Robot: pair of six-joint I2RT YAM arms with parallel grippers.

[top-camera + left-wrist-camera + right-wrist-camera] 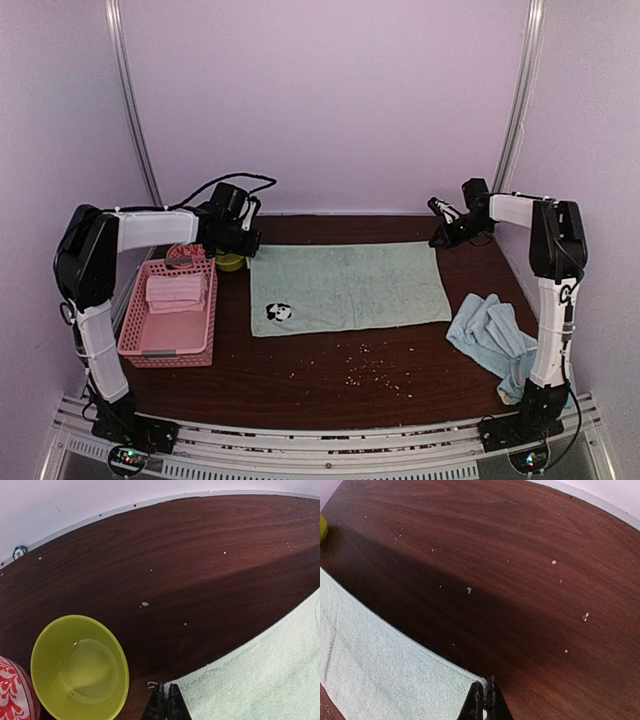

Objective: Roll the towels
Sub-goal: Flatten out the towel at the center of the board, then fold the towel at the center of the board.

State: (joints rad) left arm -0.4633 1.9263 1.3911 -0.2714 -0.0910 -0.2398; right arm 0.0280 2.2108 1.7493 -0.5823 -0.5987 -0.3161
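Note:
A mint green towel (350,285) with a small dark mark near its front left corner lies spread out on the dark wooden table with its far edge held up. My left gripper (243,243) is shut on the towel's far left corner (176,686), its jaws pinched on the hem. My right gripper (441,236) is shut on the far right corner (479,684). A crumpled light blue towel (492,335) lies at the front right, by the right arm. A rolled pink towel (175,291) rests inside the pink basket (170,345).
A yellow-green bowl (79,669) stands just left of the left gripper, with a red patterned object (14,690) beside it. The pink latticed basket sits at the table's left side. Small crumbs (375,365) are scattered in front of the green towel.

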